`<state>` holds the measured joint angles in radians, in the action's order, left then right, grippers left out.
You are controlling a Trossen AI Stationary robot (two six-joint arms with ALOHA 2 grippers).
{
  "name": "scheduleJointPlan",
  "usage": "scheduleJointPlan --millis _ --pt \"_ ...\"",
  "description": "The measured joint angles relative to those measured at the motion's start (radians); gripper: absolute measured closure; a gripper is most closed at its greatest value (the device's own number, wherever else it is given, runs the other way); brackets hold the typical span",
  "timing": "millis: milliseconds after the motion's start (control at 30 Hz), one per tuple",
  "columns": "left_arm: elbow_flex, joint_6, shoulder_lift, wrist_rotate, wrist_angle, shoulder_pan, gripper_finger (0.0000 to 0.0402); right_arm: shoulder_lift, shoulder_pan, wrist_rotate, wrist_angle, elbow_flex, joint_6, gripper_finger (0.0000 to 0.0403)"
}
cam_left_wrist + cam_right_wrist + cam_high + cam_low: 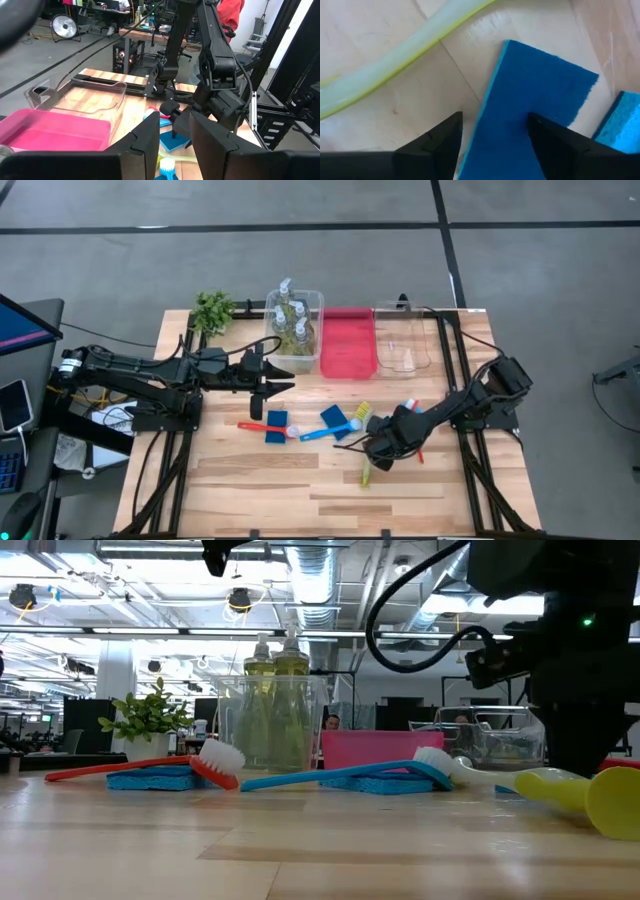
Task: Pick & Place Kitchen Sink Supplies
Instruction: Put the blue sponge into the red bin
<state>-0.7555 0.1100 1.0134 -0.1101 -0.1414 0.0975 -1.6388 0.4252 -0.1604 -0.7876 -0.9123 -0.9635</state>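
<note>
The right gripper [372,448] is low over the table with its fingers [432,145] spread on either side of a flat blue sponge [530,100]; whether they press on it cannot be told. A yellow-green brush [395,55] lies just beside that sponge. The left gripper [272,387] hangs above the table near the clear tub [312,305] holding the soap bottles [290,320], its fingers parted around nothing. A red brush [262,426], a blue brush [330,430] and two other sponges lie between the arms.
</note>
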Motion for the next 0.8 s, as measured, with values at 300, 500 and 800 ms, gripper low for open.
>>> scheduleJointPlan --millis 300,500,800 --pt "0.0 0.0 0.002 0.0 0.004 0.0 0.0294 0.066 -0.001 0.032 -0.009 -0.003 -0.015 0.0317" --pt "0.0 0.0 0.002 0.0 0.005 0.0 0.0294 0.144 0.001 0.048 -0.013 -0.03 -0.017 0.0394" --pt "0.0 0.0 0.002 0.0 0.007 0.0 0.0294 0.285 0.0 0.035 -0.014 -0.087 0.016 0.0398"
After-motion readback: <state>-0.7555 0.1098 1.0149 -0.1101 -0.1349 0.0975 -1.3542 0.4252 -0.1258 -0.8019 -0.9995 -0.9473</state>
